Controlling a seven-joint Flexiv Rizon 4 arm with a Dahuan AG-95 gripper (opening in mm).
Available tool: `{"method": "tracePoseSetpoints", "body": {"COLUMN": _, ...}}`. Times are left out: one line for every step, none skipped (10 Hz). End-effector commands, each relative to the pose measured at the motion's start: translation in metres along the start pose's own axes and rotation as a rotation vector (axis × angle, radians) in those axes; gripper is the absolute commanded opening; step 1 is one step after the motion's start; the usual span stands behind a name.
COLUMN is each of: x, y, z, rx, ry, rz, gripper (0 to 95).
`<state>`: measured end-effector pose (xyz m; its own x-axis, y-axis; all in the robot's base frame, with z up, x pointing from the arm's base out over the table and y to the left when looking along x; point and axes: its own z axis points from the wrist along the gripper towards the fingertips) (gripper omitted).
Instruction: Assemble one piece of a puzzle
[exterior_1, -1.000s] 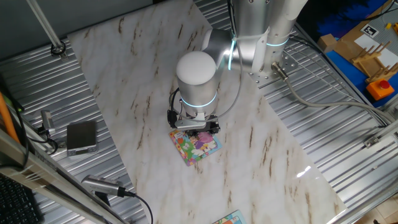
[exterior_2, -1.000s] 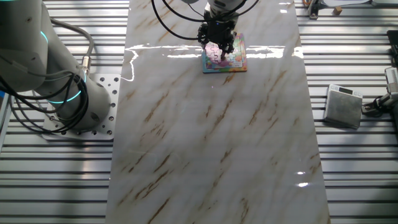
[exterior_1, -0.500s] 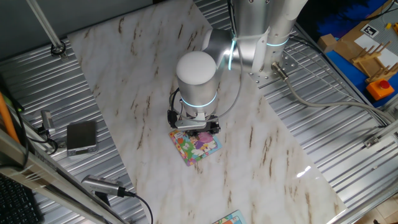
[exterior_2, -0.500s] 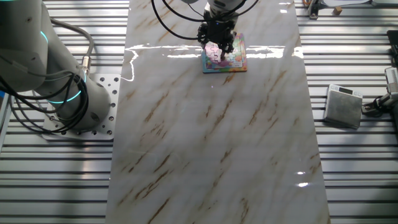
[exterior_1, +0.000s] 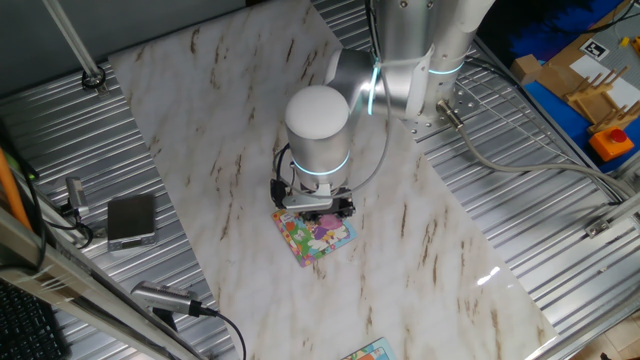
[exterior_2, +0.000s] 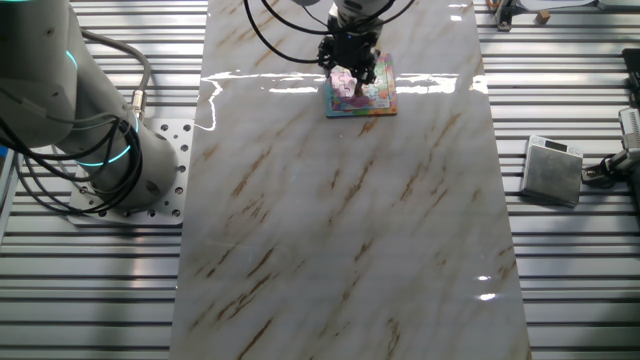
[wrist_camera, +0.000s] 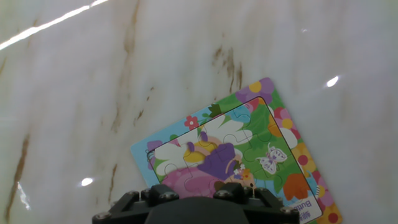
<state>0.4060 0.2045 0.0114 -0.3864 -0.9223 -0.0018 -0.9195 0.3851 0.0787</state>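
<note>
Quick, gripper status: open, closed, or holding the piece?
Gripper: about half open. It sits low over the small square cartoon jigsaw board; its fingers are visible but not clear, and no loose pink-purple piece can be made out.

Both fixed views are bright and evenly lit from overhead; focus is sharp across the frame. The marble table (exterior_2: 340, 220) is glossy: a white glare band runs across its far end in the other fixed view, plus a small hotspot near the bottom right edge. A similar hotspot shows in one fixed view on the table (exterior_1: 230, 150). Shadows are soft and short, just a faint dark patch under the arm (exterior_1: 318, 130). In the hand view, a glare streak sits at top left, with small specular dots elsewhere. The puzzle (wrist_camera: 249, 155) print is slightly soft. The end effector (wrist_camera: 196, 208) housing at the bottom edge is dark, underexposed and out of focus.
</note>
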Motion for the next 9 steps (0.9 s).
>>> {"method": "tracePoseSetpoints", "body": {"x": 0.001, "y": 0.000, "z": -0.001, "rx": -0.001, "ry": 0.000, "rz": 0.003, "gripper": 57.0}}
{"method": "tracePoseSetpoints", "body": {"x": 0.001, "y": 0.000, "z": -0.001, "rx": 0.000, "ry": 0.001, "rz": 0.005, "gripper": 57.0}}
{"method": "tracePoseSetpoints", "body": {"x": 0.002, "y": 0.000, "z": -0.002, "rx": 0.000, "ry": 0.003, "rz": 0.004, "gripper": 57.0}}
{"method": "tracePoseSetpoints", "body": {"x": 0.003, "y": -0.001, "z": -0.003, "rx": 0.000, "ry": 0.004, "rz": 0.004, "gripper": 57.0}}
{"method": "tracePoseSetpoints", "body": {"x": 0.006, "y": -0.001, "z": -0.004, "rx": 0.000, "ry": 0.006, "rz": 0.002, "gripper": 57.0}}
{"method": "tracePoseSetpoints", "body": {"x": 0.009, "y": -0.001, "z": -0.005, "rx": 0.001, "ry": 0.008, "rz": -0.003, "gripper": 57.0}}
{"method": "tracePoseSetpoints", "body": {"x": 0.011, "y": -0.001, "z": -0.006, "rx": 0.001, "ry": 0.009, "rz": -0.007, "gripper": 57.0}}
{"method": "tracePoseSetpoints", "body": {"x": 0.013, "y": -0.001, "z": -0.007, "rx": 0.002, "ry": 0.011, "rz": -0.011, "gripper": 57.0}}
{"method": "tracePoseSetpoints", "body": {"x": 0.014, "y": -0.001, "z": -0.006, "rx": 0.002, "ry": 0.010, "rz": -0.012, "gripper": 57.0}}
